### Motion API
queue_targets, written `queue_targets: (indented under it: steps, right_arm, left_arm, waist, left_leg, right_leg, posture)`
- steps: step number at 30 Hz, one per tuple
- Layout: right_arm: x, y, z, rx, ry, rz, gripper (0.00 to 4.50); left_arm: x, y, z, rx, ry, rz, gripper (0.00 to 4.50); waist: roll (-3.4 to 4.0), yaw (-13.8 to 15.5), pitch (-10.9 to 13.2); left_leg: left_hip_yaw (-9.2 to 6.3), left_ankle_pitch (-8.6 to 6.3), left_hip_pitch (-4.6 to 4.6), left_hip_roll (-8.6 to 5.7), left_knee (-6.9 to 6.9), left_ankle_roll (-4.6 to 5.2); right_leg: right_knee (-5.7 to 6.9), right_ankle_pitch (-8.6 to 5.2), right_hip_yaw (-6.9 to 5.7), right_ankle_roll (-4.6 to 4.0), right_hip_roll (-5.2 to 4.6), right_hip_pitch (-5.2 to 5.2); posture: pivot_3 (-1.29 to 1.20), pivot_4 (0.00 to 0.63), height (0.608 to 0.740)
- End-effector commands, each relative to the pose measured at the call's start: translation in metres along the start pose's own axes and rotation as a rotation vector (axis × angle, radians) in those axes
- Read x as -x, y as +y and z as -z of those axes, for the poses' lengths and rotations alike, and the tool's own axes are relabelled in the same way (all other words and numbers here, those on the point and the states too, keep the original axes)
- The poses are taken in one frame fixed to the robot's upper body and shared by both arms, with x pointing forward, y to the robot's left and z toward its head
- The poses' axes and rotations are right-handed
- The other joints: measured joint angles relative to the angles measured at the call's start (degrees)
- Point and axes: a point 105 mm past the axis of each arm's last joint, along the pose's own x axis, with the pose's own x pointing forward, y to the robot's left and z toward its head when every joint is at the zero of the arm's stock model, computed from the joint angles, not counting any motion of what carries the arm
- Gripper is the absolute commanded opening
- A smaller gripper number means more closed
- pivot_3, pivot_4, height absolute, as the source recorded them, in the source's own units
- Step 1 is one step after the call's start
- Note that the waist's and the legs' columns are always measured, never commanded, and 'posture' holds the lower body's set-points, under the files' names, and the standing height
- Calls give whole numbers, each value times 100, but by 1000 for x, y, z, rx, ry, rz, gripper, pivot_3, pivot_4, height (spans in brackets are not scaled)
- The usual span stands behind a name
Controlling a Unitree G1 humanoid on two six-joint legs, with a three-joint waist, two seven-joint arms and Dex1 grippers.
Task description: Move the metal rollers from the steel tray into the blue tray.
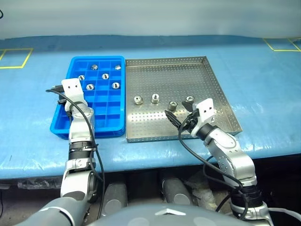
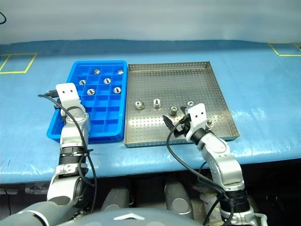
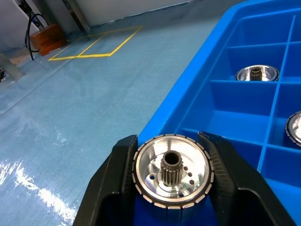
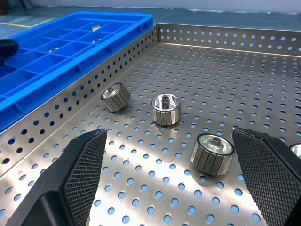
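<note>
Count: five metal rollers (image 1: 154, 98) sit loose on the steel tray (image 1: 188, 70), in a rough row toward its near half. Six more rest in separate cells of the blue tray (image 1: 109, 123), all in its far half (one to a cell). A seventh is at the left gripper (image 3: 171, 181).

Rollers: short shiny silver cylinders, ribbed around the rim, with a small toothed hub at the centre. On the steel tray one lies tipped on its side; the others stand on end.

Left gripper: its two black fingers (image 3: 115, 174) flank a roller on both sides, above a cell at the blue tray's left edge.

Right gripper (image 4: 169, 174): fingers spread wide apart, nothing between them, low over the perforated floor near the row of rollers.
</note>
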Motion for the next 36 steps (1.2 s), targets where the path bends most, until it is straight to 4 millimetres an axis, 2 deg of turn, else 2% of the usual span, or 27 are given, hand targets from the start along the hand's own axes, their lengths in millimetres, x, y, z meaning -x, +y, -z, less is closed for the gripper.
queue_targets:
  steps: [1,3,4,8,11,13,19,23,25,31,36]
  right_arm:
    - [0,3,-8,15,-30,-14,4500]
    - [0,3,-8,14,-30,-12,4500]
    - [0,3,-8,14,-29,-11,4500]
    - [1,2,-7,15,-27,-7,4500]
    - [1,1,-6,22,-21,-1,4500]
    - [1,2,-5,22,-21,-1,4500]
    - [2,1,-4,19,-21,7,4500]
    - [3,3,-2,20,-14,13,4500]
    - [4,4,-1,17,-14,13,4500]
    - [5,3,0,13,-13,23,4500]
    - [6,3,2,12,-7,32,4500]
  left_arm:
    - [2,-8,-13,10,-59,72,3758]
    - [9,-20,-27,44,-136,193,4400]
    - [13,-24,-33,70,-168,237,4459]
    - [39,-48,-66,221,-304,493,4459]
    - [63,-67,-89,211,-420,672,4459]
    - [75,-78,-95,179,-454,761,4459]
    - [100,-119,-81,-83,-441,969,4459]
    - [103,-134,-67,-312,-427,1006,4459]
    - [104,-138,-64,-348,-403,1030,4459]
    - [93,-147,-45,-264,-159,1065,4459]
    - [92,-149,-35,-416,-157,1069,4459]
  waist:
    - [0,-4,0]
    - [0,-3,0]
    - [0,-3,0]
    - [0,10,0]
    - [0,5,0]
    - [0,3,0]
    - [0,-61,0]
    - [1,-84,0]
    - [1,-91,0]
    - [1,-160,0]
    - [1,-241,0]
  left_leg:
    - [0,0,1,0,0,0]
    - [0,0,0,0,0,-1]
    - [0,0,0,0,-1,-1]
    - [1,0,-7,0,0,-1]
    - [2,0,-6,0,0,-1]
    - [3,0,-4,-1,0,-1]
    - [3,0,-1,1,1,0]
    - [3,0,-1,1,0,0]
    - [2,0,-1,1,0,0]
    - [2,0,-3,1,1,0]
    - [1,0,-3,1,-4,0]
  right_leg:
    - [0,0,0,0,0,0]
    - [1,0,0,0,1,0]
    - [1,0,0,-1,0,0]
    - [-2,0,0,-1,-3,-3]
    - [-3,0,1,-1,-3,-3]
    - [-2,0,2,-1,-2,-2]
    - [0,-1,3,-2,1,-1]
    - [-1,-1,3,-1,2,-2]
    - [0,-2,2,-2,2,-2]
    - [0,-2,1,-2,1,-4]
    - [0,-2,2,-2,2,-5]
  posture:
    - [-69,150,740]
    - [-69,150,740]
    - [-70,150,740]
    - [-73,150,740]
    - [-73,150,740]
    - [-73,150,740]
    - [-98,150,740]
    - [-107,150,740]
    - [-111,150,740]
    - [-126,150,740]
    - [-131,150,740]
